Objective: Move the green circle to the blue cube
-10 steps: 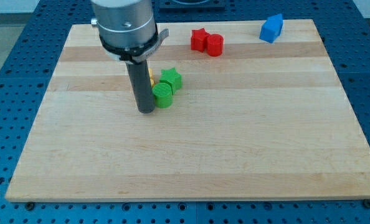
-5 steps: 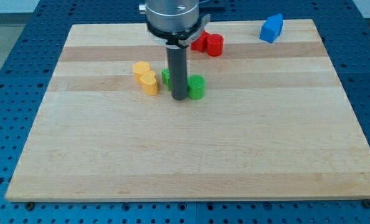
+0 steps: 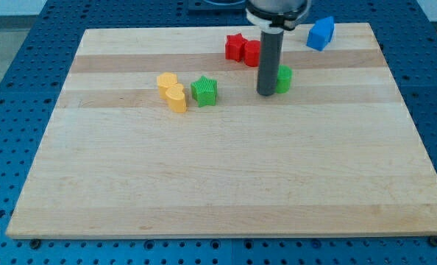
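The green circle (image 3: pixel 283 79) lies on the wooden board (image 3: pixel 226 177), in the upper middle-right. My tip (image 3: pixel 266 93) stands right against its left side, and the rod hides part of it. The blue cube (image 3: pixel 321 33) sits near the board's top right corner, up and to the right of the green circle, with a clear gap between them.
A red star (image 3: pixel 235 46) and a red cylinder (image 3: pixel 251 52) sit just left of the rod near the top edge. A green star (image 3: pixel 204 91) and two yellow blocks (image 3: pixel 172 92) lie further left.
My tip has moved right and upward across the board, pushing the green circle away from the green star and the yellow blocks toward the blue cube.
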You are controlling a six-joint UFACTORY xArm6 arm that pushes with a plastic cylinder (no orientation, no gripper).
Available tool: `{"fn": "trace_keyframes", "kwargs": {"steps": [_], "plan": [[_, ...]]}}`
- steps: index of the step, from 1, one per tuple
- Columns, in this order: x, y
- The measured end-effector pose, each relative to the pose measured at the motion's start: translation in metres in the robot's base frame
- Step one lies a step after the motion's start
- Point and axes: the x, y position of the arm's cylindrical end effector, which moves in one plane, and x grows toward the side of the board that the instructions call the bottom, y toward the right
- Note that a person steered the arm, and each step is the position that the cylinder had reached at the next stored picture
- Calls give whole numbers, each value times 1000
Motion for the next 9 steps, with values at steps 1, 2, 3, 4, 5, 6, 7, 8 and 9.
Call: {"fn": "trace_keyframes", "kwargs": {"steps": [1,2,3,4,5,6,7,8,9], "plan": [[-6,26],[-15,48],[-17,63],[-27,67],[-41,67],[-49,67],[-55,67],[-58,67],[-59,67]]}}
